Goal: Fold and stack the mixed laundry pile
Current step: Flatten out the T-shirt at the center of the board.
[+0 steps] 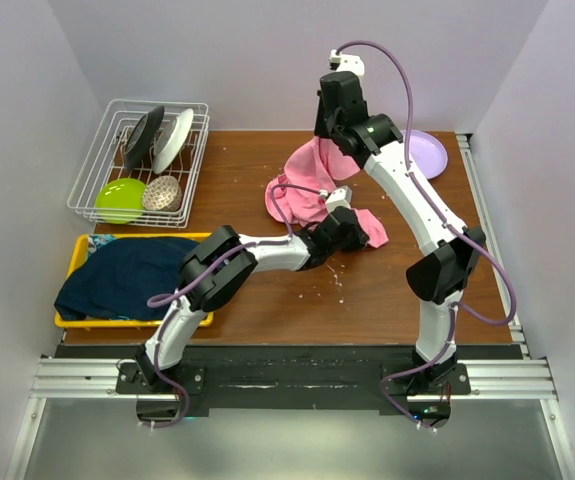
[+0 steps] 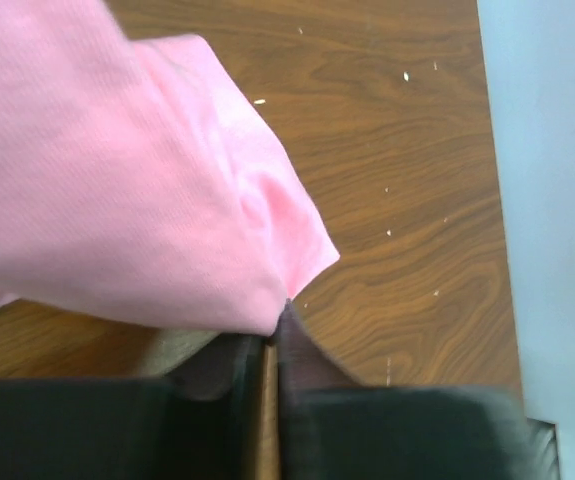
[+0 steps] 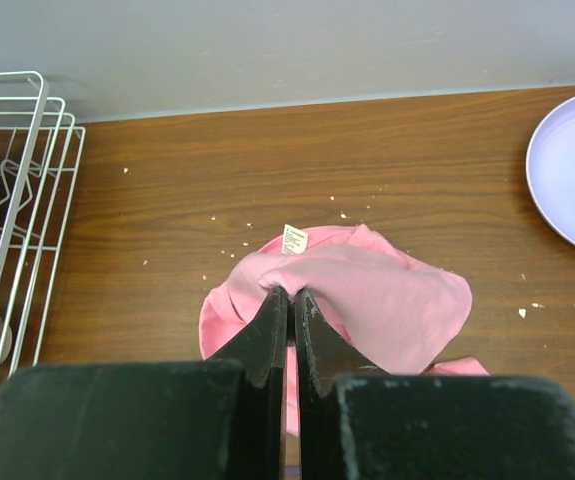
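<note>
The shirt [image 1: 302,190] lay mid-table toward the far edge, its long axis running far-to-near. The right gripper [image 3: 290,297] clamped its far end, and the left gripper [image 2: 275,318] pinched its near corner.

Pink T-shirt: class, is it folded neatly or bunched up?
Bunched up: the pink T-shirt is crumpled, with the left gripper and right gripper each pinching its cloth.
</note>
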